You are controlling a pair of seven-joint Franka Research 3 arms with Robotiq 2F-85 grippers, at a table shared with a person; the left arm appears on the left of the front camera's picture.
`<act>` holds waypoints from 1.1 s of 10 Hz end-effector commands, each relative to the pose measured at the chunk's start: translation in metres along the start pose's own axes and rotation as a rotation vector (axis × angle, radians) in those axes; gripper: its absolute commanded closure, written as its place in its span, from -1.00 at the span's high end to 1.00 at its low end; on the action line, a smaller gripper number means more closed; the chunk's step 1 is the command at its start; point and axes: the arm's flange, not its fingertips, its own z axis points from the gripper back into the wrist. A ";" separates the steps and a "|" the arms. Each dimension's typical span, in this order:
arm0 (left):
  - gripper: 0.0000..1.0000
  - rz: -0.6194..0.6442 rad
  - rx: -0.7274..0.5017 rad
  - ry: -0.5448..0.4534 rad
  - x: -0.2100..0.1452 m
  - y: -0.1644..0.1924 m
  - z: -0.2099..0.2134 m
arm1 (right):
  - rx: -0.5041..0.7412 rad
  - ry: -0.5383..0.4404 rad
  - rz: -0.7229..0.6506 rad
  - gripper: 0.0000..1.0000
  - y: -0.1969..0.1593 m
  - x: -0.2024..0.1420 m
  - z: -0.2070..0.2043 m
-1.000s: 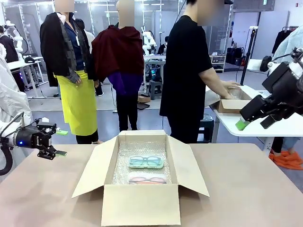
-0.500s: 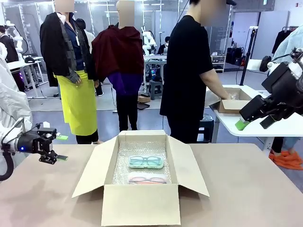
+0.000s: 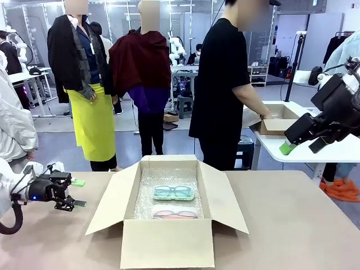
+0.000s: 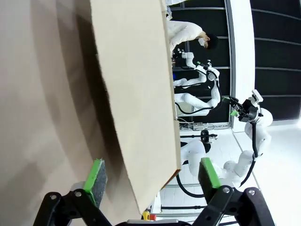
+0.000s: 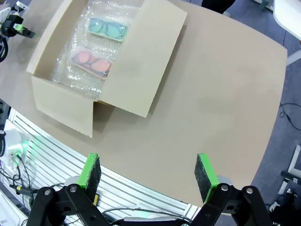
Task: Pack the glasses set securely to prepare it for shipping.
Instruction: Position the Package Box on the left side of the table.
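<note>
An open brown cardboard box (image 3: pixel 167 243) lined with bubble wrap stands mid-table. Inside lie the glasses set's two clear cases: the mint-green-framed one (image 3: pixel 174 192) at the back and the pink-framed one (image 3: pixel 175 212) nearer the front. The right wrist view shows both from above, green (image 5: pixel 107 29) and pink (image 5: pixel 92 62). My left gripper (image 3: pixel 79 193) is open, low over the table, just left of the box's left flap (image 3: pixel 112 199). In the left wrist view that flap (image 4: pixel 136 94) stands between the open fingers of this gripper (image 4: pixel 151 174). My right gripper (image 3: pixel 302 147) hangs open, high at the right; its own view shows it (image 5: pixel 148 172) empty.
Behind the far edge of the table (image 3: pixel 292 214) stand three people. One in black reaches into a small cardboard box (image 3: pixel 275 121) on a white side table at the back right. Bare tabletop (image 5: pixel 225 94) lies to the right of the box.
My left gripper has dropped lower and moved slightly right, toward the box's left flap. The right arm and both cases have not moved.
</note>
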 end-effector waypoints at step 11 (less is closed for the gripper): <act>0.82 0.019 -0.111 -0.061 -0.006 0.014 -0.068 | -0.002 -0.010 0.013 1.00 0.001 0.002 0.000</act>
